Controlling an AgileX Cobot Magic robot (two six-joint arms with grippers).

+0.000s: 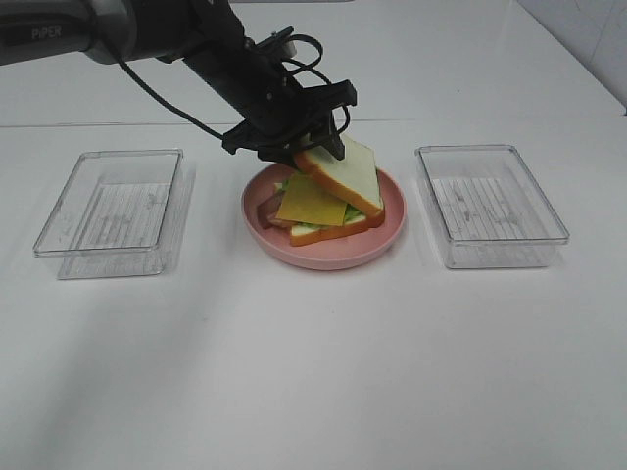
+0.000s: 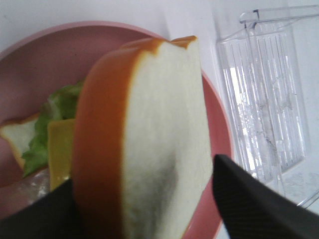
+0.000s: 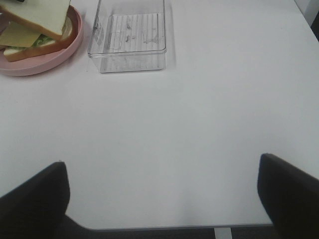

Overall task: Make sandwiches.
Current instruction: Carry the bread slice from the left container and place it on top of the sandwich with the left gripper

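Observation:
On the pink plate (image 1: pixel 387 238) lies a bottom bread slice (image 1: pixel 333 231) with green lettuce (image 1: pixel 315 226), a bit of bacon (image 1: pixel 266 209) and a yellow cheese slice (image 1: pixel 311 203). My left gripper (image 1: pixel 312 149) is shut on the top bread slice (image 1: pixel 343 171) and holds it tilted over the stack, its low end near the cheese. In the left wrist view the slice (image 2: pixel 149 144) fills the frame between the dark fingers (image 2: pixel 249 204), with lettuce (image 2: pixel 55 119) and cheese (image 2: pixel 61 149) below. My right gripper (image 3: pixel 162 199) is open over bare table; the plate (image 3: pixel 45 62) shows far off.
Two clear plastic trays stand either side of the plate: one at the left (image 1: pixel 113 206), one at the right (image 1: pixel 490 201), which also shows in the left wrist view (image 2: pixel 269 99) and the right wrist view (image 3: pixel 129 35). The table's near edge (image 3: pixel 164 228) lies just under the right gripper.

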